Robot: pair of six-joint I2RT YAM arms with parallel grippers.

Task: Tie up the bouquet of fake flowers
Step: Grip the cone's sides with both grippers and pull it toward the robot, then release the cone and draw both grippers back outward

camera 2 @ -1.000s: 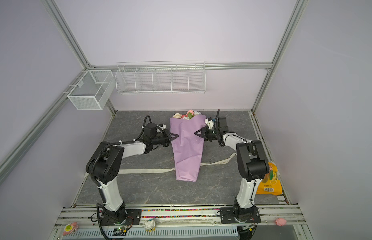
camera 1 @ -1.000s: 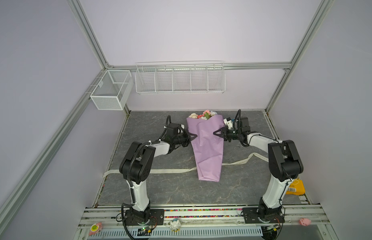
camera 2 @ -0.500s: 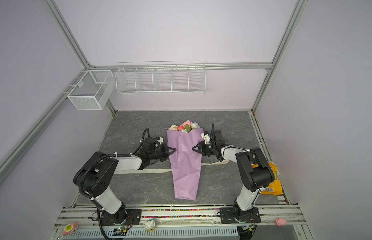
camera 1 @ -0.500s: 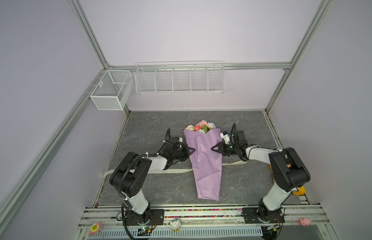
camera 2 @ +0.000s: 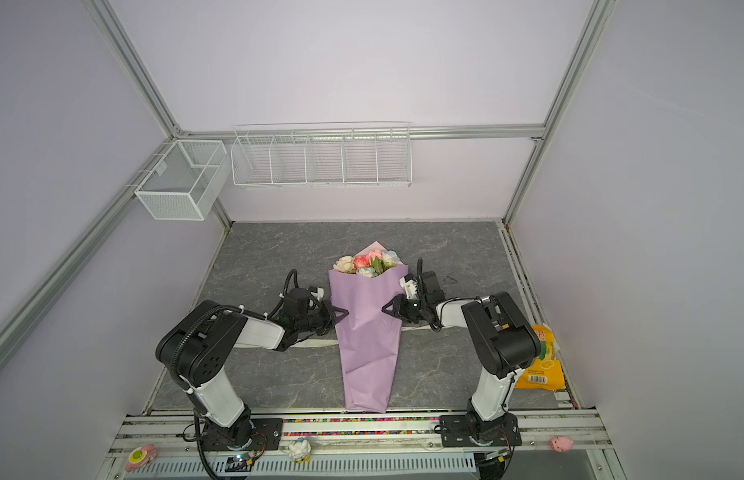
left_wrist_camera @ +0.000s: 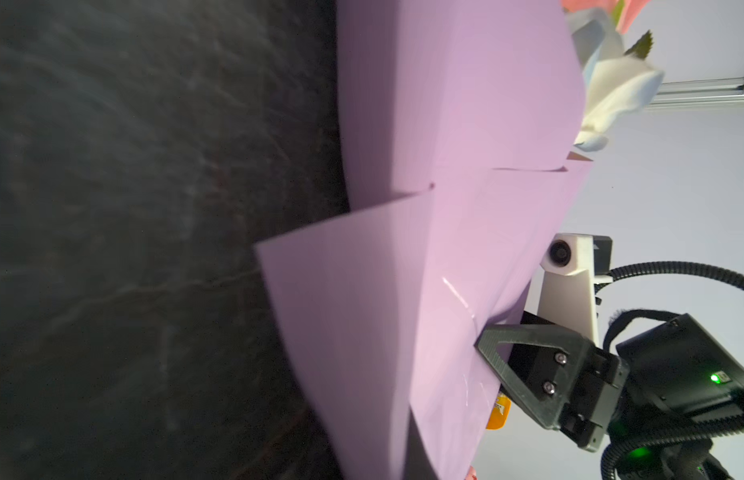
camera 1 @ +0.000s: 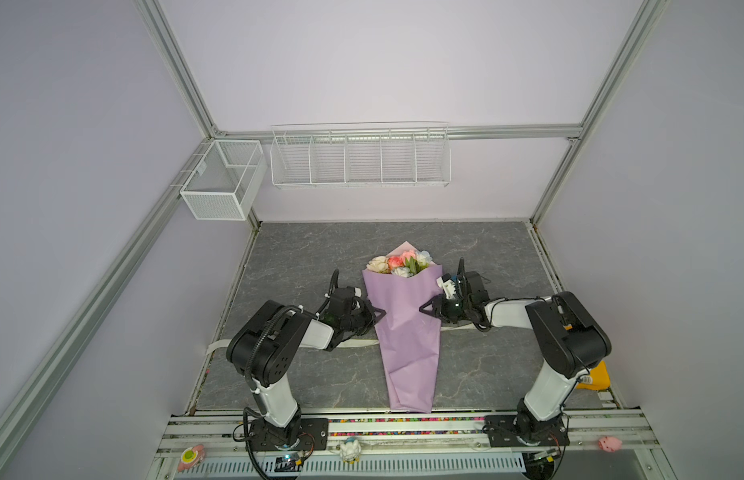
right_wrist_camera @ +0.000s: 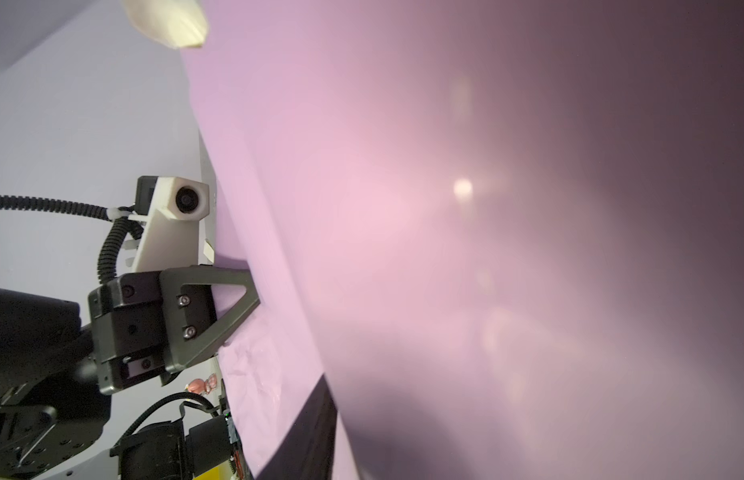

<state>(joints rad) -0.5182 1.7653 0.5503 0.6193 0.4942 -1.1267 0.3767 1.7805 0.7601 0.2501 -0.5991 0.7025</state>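
the bouquet [camera 1: 407, 328] lies lengthwise mid-table [camera 1: 304, 257], blooms toward the back wall. the left gripper [camera 1: 378, 312] touches its left paper edge and the right gripper [camera 1: 423, 309] its right edge; i cannot tell how far either is open or whether it pinches paper. a yellow packet [camera 2: 540, 370] beside the right arm bears a barcode; its wording is too small to read.

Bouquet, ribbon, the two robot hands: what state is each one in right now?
bouquet, lying flat on the table, wrapped in lilac paper, not tied.
ribbon, flat on the table, passing under the bouquet, unknotted.
left hand, tip against the bouquet's left edge; grip unclear.
right hand, tip against the bouquet's right edge; grip unclear.
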